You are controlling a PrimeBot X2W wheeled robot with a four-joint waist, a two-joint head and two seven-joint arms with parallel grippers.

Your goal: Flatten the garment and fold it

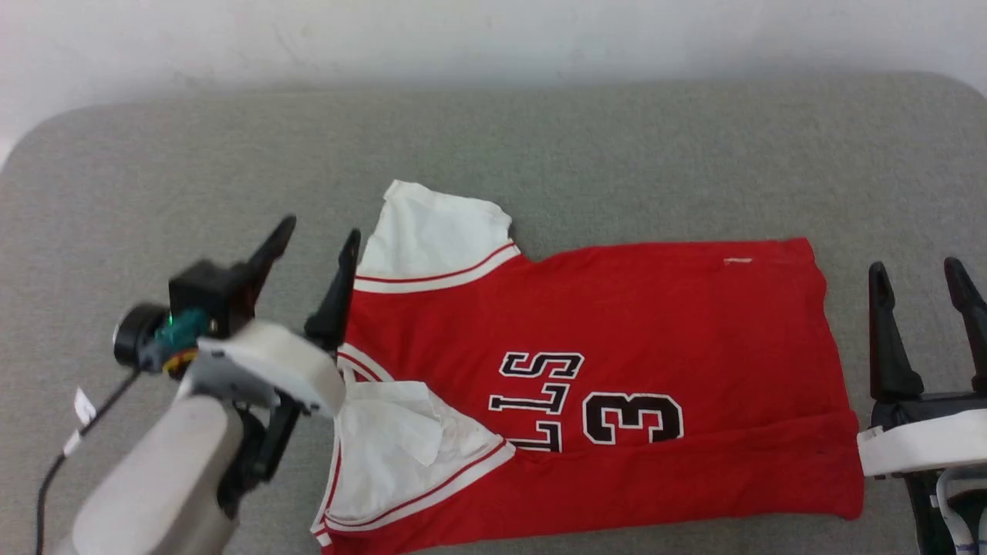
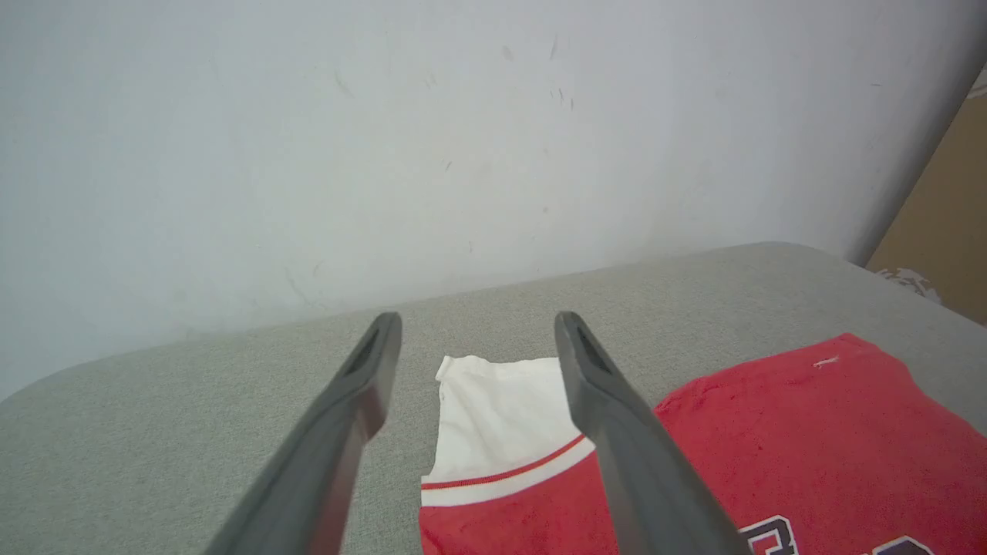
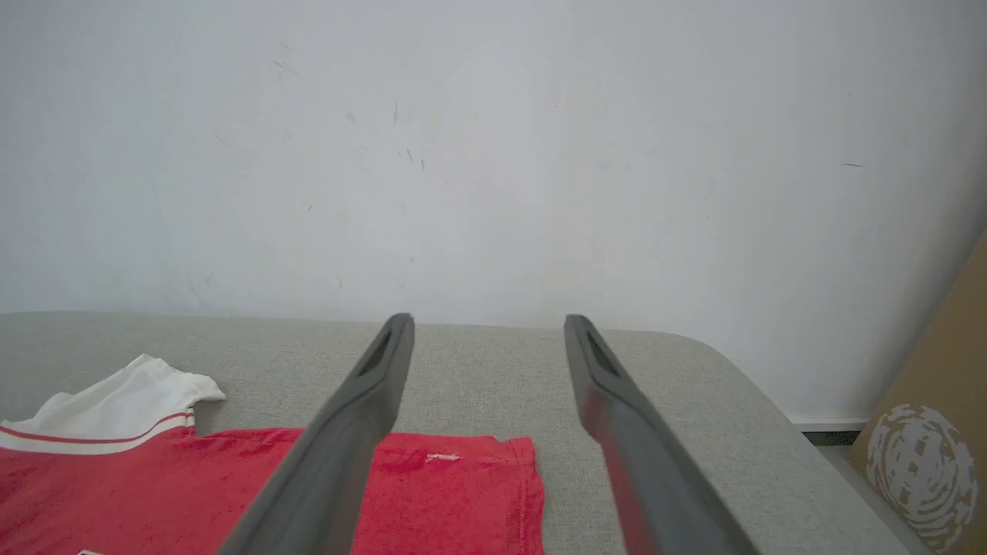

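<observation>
Our left tool [image 1: 320, 230] stands released, its two dark fingers spread wide with nothing between them, and our right tool [image 1: 916, 267] is likewise spread and empty. In the head view the left tool hangs at the neck end of the garment [image 1: 632, 324]. Its inner finger crosses the red edge just below the far sleeve [image 1: 436, 231], but it is held well above the cloth. From the left wrist view the left tool [image 2: 478, 319] frames that white sleeve between its fingers, with the red body of the garment [image 2: 802, 432] running off behind the right-hand finger. The right tool sits just beside the hem end, off the cloth, over bare grey worktop [image 1: 617, 139]. In the right wrist view the right tool [image 3: 489, 320] has the hem corner of the garment [image 3: 154, 486] passing behind its left-hand finger and ending in the gap between the two. The garment itself lies spread across the middle of the worktop between our two tools, neck to our left and hem to our right. Its near sleeve [image 1: 401, 455] is folded in over the red, and a strip along the near edge is turned up. The black lettering [image 1: 586, 408] faces up, reading sideways to us. Beyond the worktop rises a pale wall [image 1: 463, 38], with brown cardboard [image 3: 925, 455] at the right.
</observation>
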